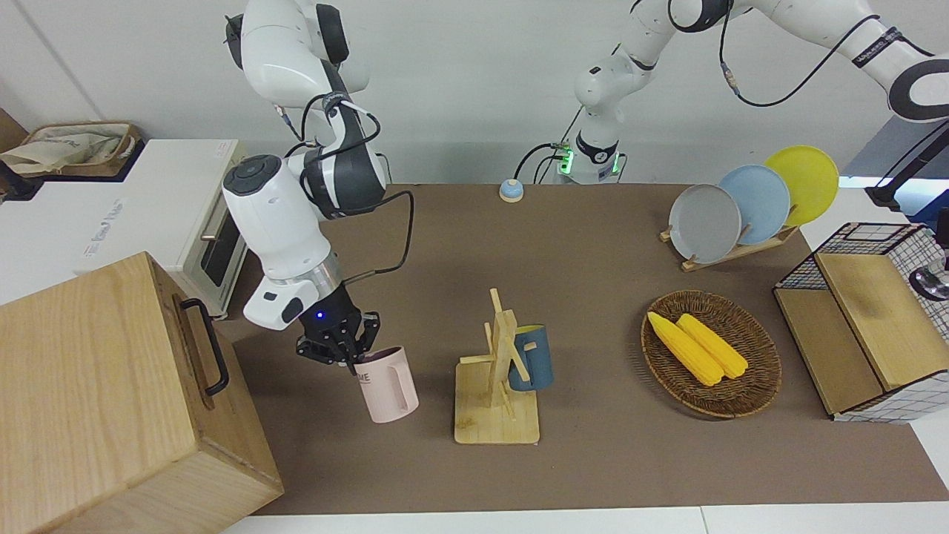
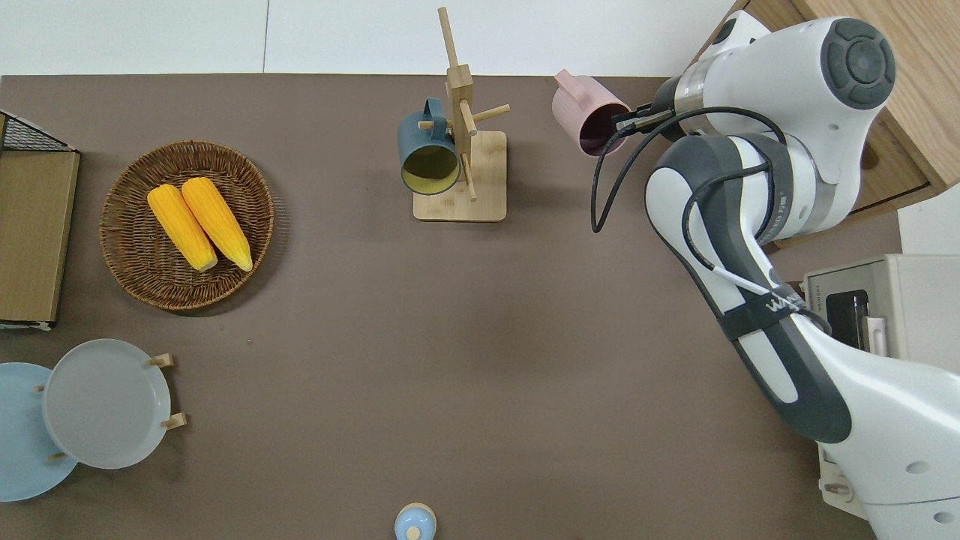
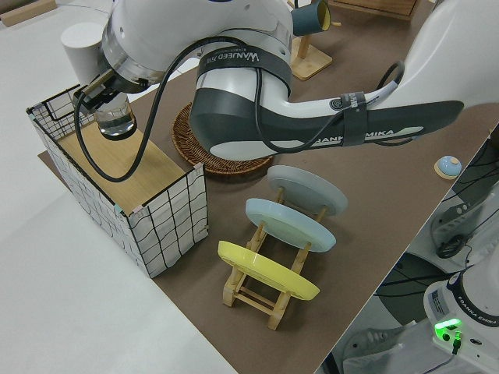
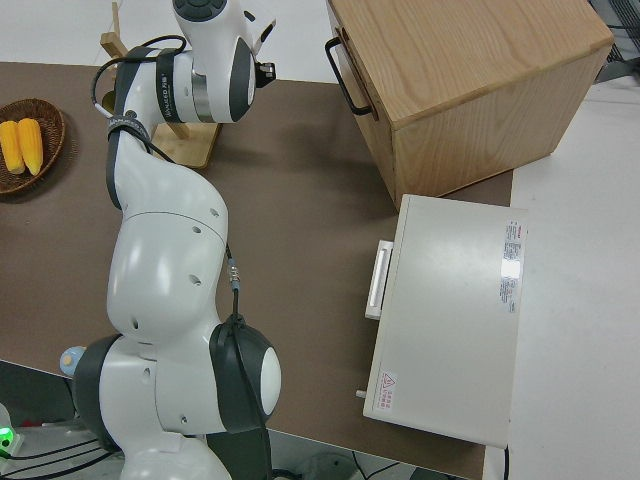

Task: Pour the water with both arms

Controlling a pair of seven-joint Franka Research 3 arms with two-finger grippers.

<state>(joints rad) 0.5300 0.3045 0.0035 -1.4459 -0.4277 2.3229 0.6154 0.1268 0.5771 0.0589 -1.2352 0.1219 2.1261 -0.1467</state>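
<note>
1. Cropped by the front view's 3 o'clock edge: left gripper (image 3: 97, 82), with only the base of its white container showing there.
2. Hidden under the arm's own wrist in the right side view: right gripper's pink mug (image 1: 385, 387).
3. Partly covered by that gripper: lettering on the mug, readable only as "ME".
4. Cut at the overhead view's 8 o'clock edge: light blue plate (image 2: 16, 459); at 9 o'clock, wire-sided box (image 2: 34, 225).
5. Cropped at the front view's 7 o'clock corner: wooden box (image 1: 96, 386).
</note>
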